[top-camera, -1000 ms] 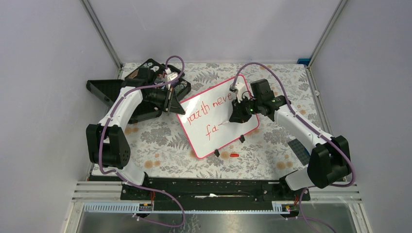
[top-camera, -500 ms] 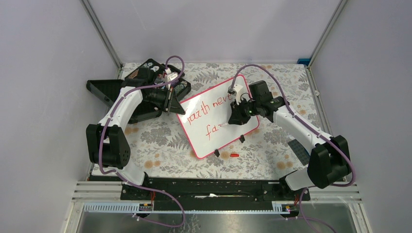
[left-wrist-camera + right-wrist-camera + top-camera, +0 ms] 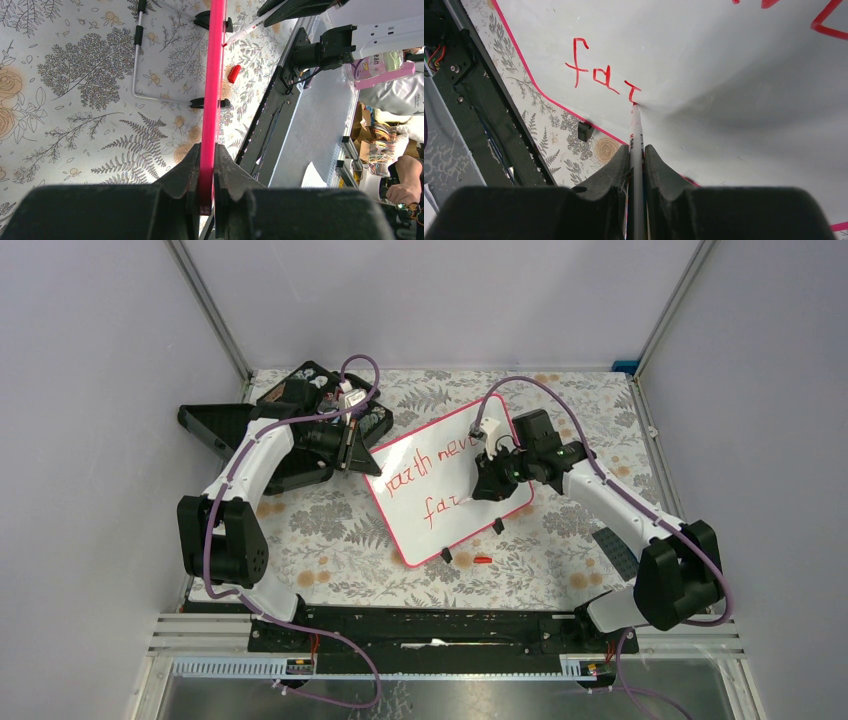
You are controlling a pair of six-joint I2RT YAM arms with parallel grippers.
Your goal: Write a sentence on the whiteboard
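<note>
The left gripper [image 3: 206,159] clamps the whiteboard [image 3: 415,535] by its pink edge. The right gripper [image 3: 636,156] clamps a marker [image 3: 636,125], tip on the board. Bare white lies beyond the red letters [image 3: 594,75]; floral tablecloth [image 3: 330,530] surrounds.

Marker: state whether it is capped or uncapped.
Uncapped: the marker shows its bare tip, touching the whiteboard at a red stroke.

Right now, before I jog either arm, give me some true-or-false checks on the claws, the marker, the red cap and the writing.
1. The left claw is clamped on the rim of the whiteboard. True.
2. The right claw is empty. False: it grips a marker whose tip touches the board.
3. The red cap lies on the board. False: it lies on the table, beside the board's near edge.
4. The lower line of writing begins "fa". True.
</note>
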